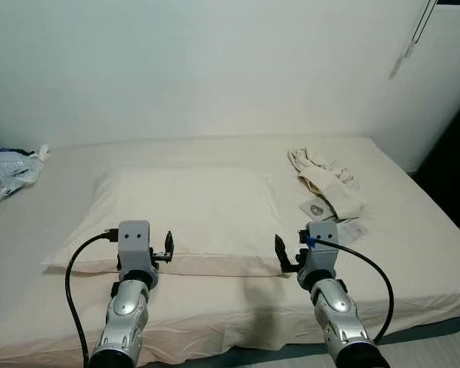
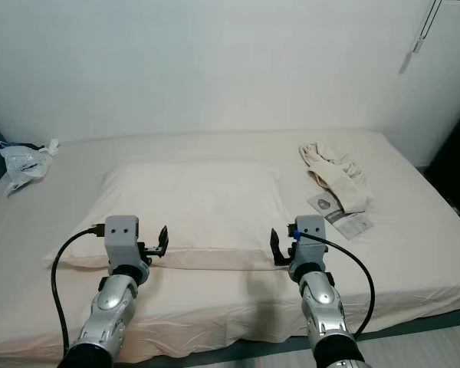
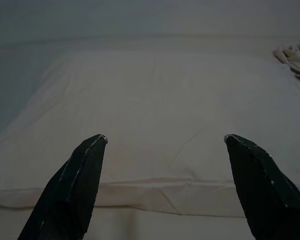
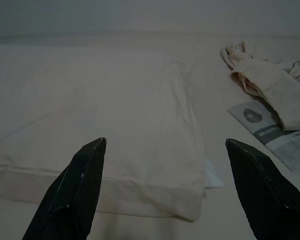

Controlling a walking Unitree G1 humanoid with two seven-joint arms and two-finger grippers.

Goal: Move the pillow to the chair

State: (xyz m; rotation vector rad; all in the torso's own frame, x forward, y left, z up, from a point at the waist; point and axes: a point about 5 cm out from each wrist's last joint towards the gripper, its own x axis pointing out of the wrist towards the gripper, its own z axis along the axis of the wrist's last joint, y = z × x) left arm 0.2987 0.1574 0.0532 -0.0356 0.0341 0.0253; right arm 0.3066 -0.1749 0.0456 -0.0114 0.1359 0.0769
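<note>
The pillow [image 1: 185, 221] lies flat on the bed [image 1: 414, 230], left of centre, its long near edge facing the robot. Both arms are raised over the bed's near side. The left gripper [image 1: 167, 247] hovers at the pillow's near edge toward the left end; the right gripper [image 1: 280, 254] hovers by the near right corner. In the wrist views both pairs of fingers stand wide apart and hold nothing, with the pillow's hem just ahead of them.

This looks like the reach before the grasp. Next, each gripper would need to go forward and down so that its fingers straddle the hem, then pinch it.

On the right lie a folded cloth [image 1: 326, 180] and a leaflet [image 1: 322, 208], and a bag [image 1: 15, 167] sits far left. No chair is in sight.
</note>
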